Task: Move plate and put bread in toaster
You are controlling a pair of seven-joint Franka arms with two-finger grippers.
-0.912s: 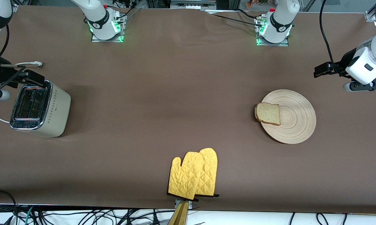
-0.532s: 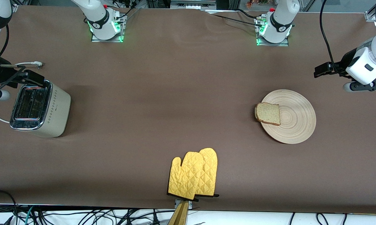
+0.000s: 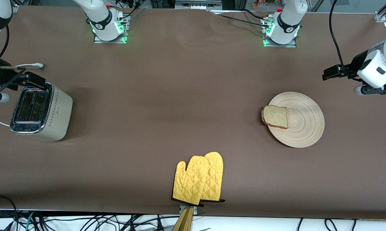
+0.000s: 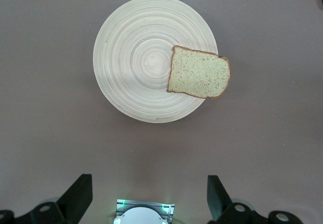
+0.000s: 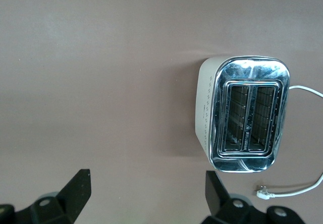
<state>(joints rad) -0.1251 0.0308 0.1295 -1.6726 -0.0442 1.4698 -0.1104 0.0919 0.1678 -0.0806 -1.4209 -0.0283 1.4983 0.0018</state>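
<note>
Left wrist view: plate [image 4: 136, 67] on the brown table [image 4: 50, 148]; bread [image 4: 198, 78] lies on its rim, overhanging. Left gripper [image 4: 149, 196] jaws spread wide, empty.

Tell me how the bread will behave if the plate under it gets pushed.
The bread lies flat but overhangs the plate rim, so it would likely ride along yet might slide off. It looks thin and light, probably bending a little if pinched by one edge. The plate, flat on the cloth, should slide rather than tip.

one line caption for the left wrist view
Open left gripper hovers above the plate, bread overhanging its rim.
</note>
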